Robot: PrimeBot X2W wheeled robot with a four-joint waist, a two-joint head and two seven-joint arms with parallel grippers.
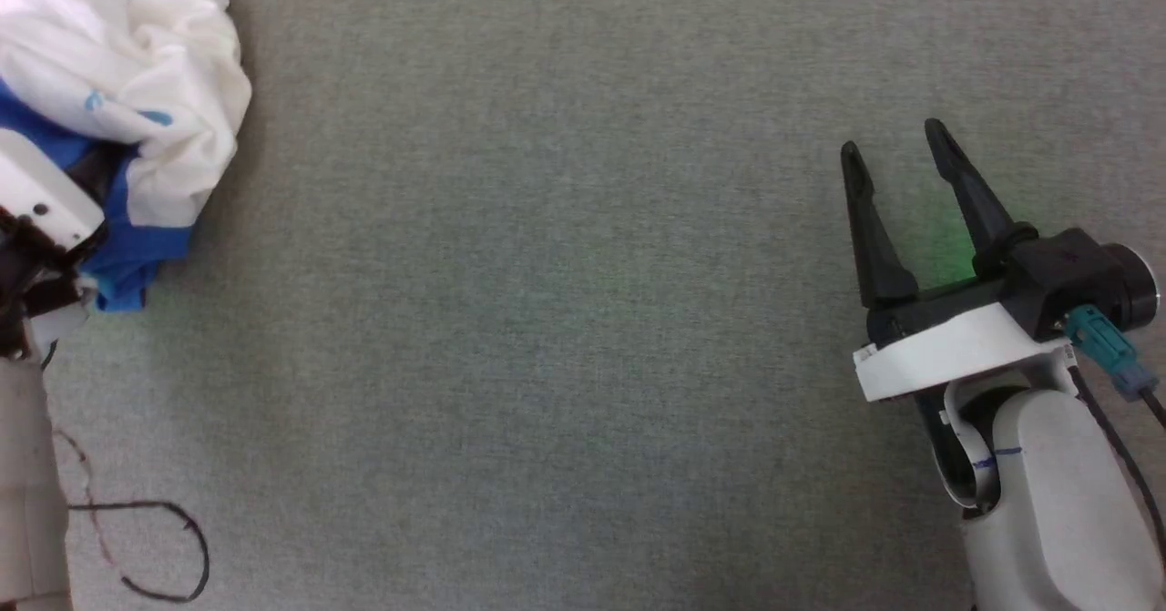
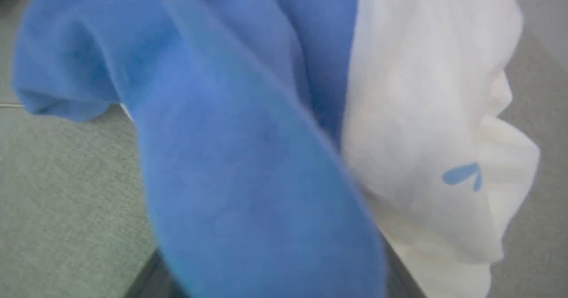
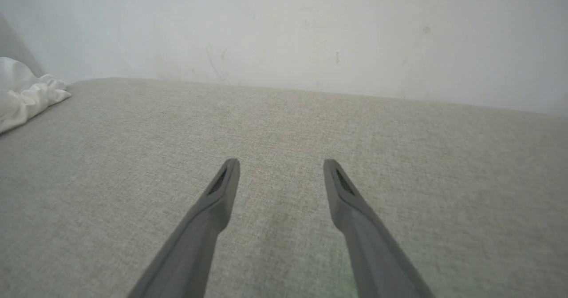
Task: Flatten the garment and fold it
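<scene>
Cotton in white and blue: the garment [image 1: 173, 92] is seen heaped at ten o'clock in the head view, on a grey woven surface [image 1: 547, 320], with nothing of it yet spread flat. The left gripper [image 1: 91, 174] is buried in the heap at nine o'clock. Its jaws are spread wide, a blurred blue fold [image 2: 248, 156] is draped across them, and no pinch can be made out. The right gripper [image 1: 893, 140] is held at three o'clock, released and empty, well apart from the garment. Flattening is judged barely begun, the step in hand being a first grasp. A firm bite on an edge is called for next, then a drag toward the centre, where the right gripper could be brought in to share the spreading.
</scene>
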